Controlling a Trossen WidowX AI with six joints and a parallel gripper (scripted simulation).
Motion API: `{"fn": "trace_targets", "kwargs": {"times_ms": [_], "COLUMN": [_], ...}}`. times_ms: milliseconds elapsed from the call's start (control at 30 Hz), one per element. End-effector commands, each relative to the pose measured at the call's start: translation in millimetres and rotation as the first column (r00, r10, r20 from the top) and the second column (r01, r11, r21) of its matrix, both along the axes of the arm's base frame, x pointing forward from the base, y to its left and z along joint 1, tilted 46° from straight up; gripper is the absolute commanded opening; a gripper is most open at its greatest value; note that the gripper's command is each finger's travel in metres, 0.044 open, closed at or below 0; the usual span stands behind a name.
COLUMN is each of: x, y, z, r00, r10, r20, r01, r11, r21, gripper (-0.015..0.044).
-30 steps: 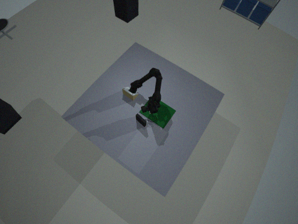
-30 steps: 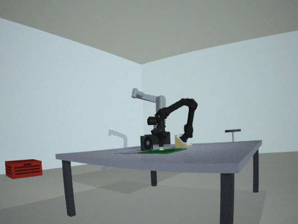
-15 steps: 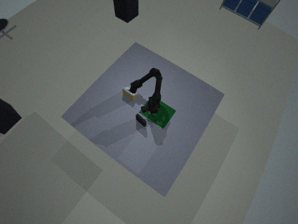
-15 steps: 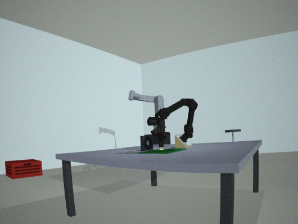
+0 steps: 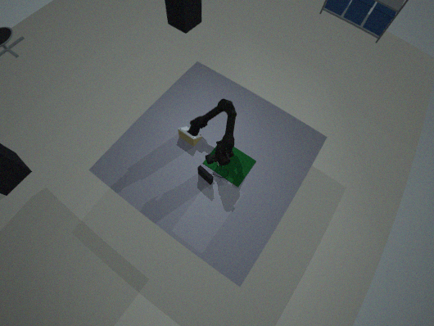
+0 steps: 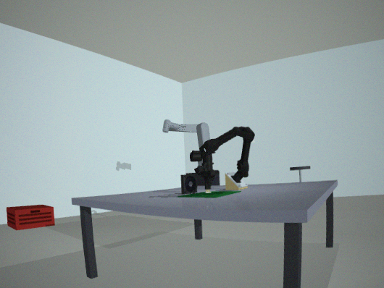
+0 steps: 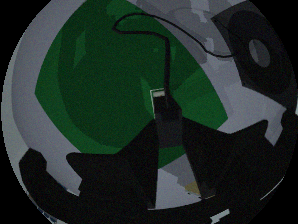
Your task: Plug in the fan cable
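The green board [image 5: 245, 163] [image 6: 226, 195] [image 7: 107, 85] lies flat on the table. My gripper [image 6: 208, 187] [image 7: 166, 121] points down over the board and is shut on the black plug [image 7: 169, 119] of the fan's cable. The pale four-pin header [image 7: 157, 93] shows at the far end of the plug in the wrist view. The plug is at the header and covers part of it; how deep it sits cannot be told. The black cable [image 7: 167, 60] loops over the board to the fan [image 5: 205, 174] [image 6: 189, 184] [image 7: 260, 52], which stands upright beside the board.
The arm's yellow and white base block [image 5: 188, 137] [image 6: 232, 182] stands on the grey table [image 5: 270, 123] [image 6: 275, 202] behind the board. A pale grey arm [image 6: 203, 135] shows in the background of the exterior view. A red chest [image 6: 30, 217] is on the floor at the left.
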State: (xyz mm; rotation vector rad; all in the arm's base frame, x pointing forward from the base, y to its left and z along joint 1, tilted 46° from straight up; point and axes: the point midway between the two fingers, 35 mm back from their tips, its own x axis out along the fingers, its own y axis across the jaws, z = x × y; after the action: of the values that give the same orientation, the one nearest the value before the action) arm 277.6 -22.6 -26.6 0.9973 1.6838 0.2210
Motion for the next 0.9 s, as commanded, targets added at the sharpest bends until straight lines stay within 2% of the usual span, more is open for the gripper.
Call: {"fn": "trace_targets", "kwargs": {"times_ms": [0, 867], "x": [0.3, 0.3], "y": [0.7, 7.3], "z": [-0.5, -6.8], "r00": [1.000, 1.000], "r10": [-0.005, -0.004], "r20": [-0.002, -0.001], "r01": [0.005, 0.004], "r11": [1.000, 1.000], "r21": [0.005, 0.006], "gripper": [0.0000, 0.0000]}}
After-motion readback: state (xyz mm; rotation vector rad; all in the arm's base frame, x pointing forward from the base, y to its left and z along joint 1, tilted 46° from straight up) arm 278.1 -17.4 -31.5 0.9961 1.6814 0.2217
